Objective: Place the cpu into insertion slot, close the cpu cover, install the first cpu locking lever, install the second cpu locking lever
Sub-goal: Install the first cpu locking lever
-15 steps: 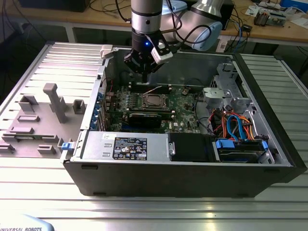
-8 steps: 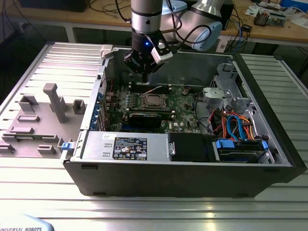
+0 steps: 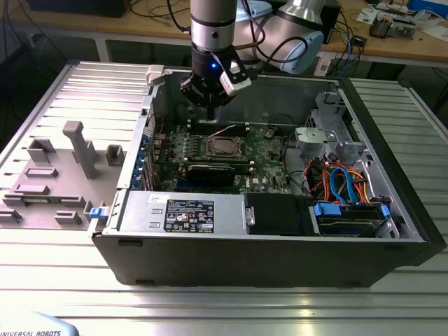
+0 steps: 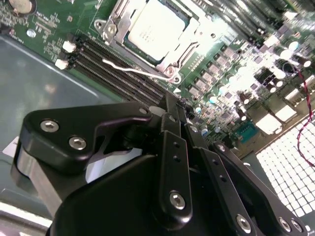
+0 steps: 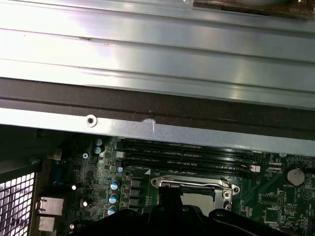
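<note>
Here the cpu (image 4: 156,27) lies flat, square, silvery-grey — end effector (image 4: 173,107) pressed together, empty.

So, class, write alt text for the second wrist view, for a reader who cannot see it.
A black gripper hangs over a green motherboard, close to the cpu, which sits framed by the cpu cover. A thin wire lever juts out across the dark memory slots.
</note>
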`<state>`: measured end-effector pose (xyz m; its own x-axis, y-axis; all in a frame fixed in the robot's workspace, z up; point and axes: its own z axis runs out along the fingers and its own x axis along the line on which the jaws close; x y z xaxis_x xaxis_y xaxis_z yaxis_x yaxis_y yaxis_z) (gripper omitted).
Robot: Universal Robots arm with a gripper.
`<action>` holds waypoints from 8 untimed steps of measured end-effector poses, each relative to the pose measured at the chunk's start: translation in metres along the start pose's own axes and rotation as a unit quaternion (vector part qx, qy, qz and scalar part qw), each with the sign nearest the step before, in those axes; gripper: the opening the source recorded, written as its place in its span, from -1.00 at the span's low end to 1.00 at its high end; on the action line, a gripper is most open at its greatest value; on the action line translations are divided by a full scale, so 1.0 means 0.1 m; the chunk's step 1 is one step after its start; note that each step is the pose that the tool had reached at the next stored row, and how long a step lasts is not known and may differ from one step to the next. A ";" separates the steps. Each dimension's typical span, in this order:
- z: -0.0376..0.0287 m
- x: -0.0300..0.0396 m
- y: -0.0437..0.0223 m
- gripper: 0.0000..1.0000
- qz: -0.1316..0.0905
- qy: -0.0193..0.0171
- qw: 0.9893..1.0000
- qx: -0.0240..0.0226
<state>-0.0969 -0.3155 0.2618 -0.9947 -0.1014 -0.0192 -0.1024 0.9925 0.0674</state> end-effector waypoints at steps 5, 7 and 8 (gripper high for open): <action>0.010 -0.008 -0.022 -0.79 0.008 -0.001 1.000 -0.004; 0.019 -0.018 -0.023 -0.79 0.014 -0.001 1.000 -0.004; 0.023 -0.025 -0.024 -0.79 0.018 -0.002 1.000 -0.004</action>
<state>-0.0942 -0.3175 0.2593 -0.9976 -0.0662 -0.0201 -0.0675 0.9949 0.0751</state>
